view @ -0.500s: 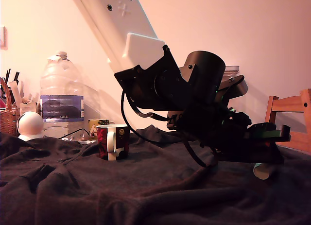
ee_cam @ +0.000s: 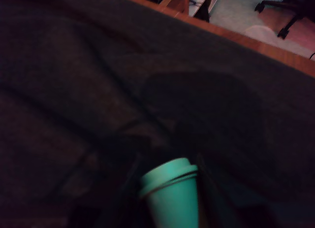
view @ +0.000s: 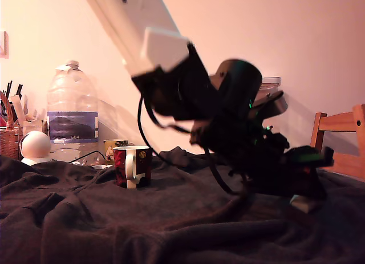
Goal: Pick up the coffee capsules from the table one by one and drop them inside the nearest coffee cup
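Note:
My gripper (view: pixel 304 197) hangs low over the table (view: pixel 114 224) at the exterior view's right. It is shut on a pale coffee capsule (view: pixel 302 203), whose end pokes out below the dark fingers, just above the cloth. The wrist view shows that capsule (ee_cam: pixel 170 196) as mint green with a ridged rim, held between the two dark fingers over the wrinkled dark cloth (ee_cam: pixel 88 75). The coffee cup (view: pixel 132 166), red and black with a white handle, stands upright on the cloth well off to the exterior view's left of the gripper.
A big clear water bottle (view: pixel 71 110), a white ball (view: pixel 35 146) and a basket of pens (view: pixel 8 133) stand at the back left. A clear canister (view: pixel 272 82) peeks from behind the arm. A wooden chair (view: pixel 342 139) is at the right; the wrist view shows the wooden table edge (ee_cam: pixel 275 48).
The arm has swung slightly to the exterior view's left and is blurred with motion. The gripper and the capsule in it have shifted a little left and lower.

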Controlling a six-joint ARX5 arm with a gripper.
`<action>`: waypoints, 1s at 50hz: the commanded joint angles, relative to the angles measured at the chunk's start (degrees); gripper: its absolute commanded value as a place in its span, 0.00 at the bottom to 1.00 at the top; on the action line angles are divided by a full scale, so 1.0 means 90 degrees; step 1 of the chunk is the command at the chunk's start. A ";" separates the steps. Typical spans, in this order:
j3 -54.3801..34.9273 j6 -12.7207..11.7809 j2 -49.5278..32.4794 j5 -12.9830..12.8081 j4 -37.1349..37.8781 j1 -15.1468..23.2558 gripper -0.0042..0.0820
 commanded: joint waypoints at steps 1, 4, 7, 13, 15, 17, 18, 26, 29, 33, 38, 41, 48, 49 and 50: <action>-0.0032 0.0097 -0.0335 0.0029 -0.0078 0.0012 0.34; -0.0032 0.0104 -0.0476 0.0032 -0.0245 0.0032 0.34; -0.0032 0.0104 -0.0624 0.0032 -0.0464 0.0061 0.34; -0.0032 0.0136 -0.0896 0.0027 -0.0959 0.0109 0.34; -0.0032 0.0160 -0.0984 0.0027 -0.1112 0.0131 0.34; -0.0032 0.0177 -0.1059 0.0024 -0.1275 0.0160 0.34; -0.0032 0.0189 -0.1100 0.0022 -0.1367 0.0177 0.34; -0.0032 0.0253 -0.1416 -0.0129 -0.1885 0.0253 0.34; -0.0034 0.0257 -0.1537 -0.0199 -0.2050 0.0299 0.34; -0.0034 0.0265 -0.1707 -0.0325 -0.2276 0.0355 0.34; -0.0041 0.0406 -0.1916 -0.0503 -0.2550 0.0442 0.34; -0.0051 0.0425 -0.2052 -0.0605 -0.2674 0.0512 0.34; -0.0245 0.0491 -0.2421 -0.0699 -0.2662 0.0697 0.34; -0.0313 0.0493 -0.2494 -0.0719 -0.2635 0.0731 0.34; -0.0372 0.0493 -0.2562 -0.0721 -0.2589 0.0763 0.34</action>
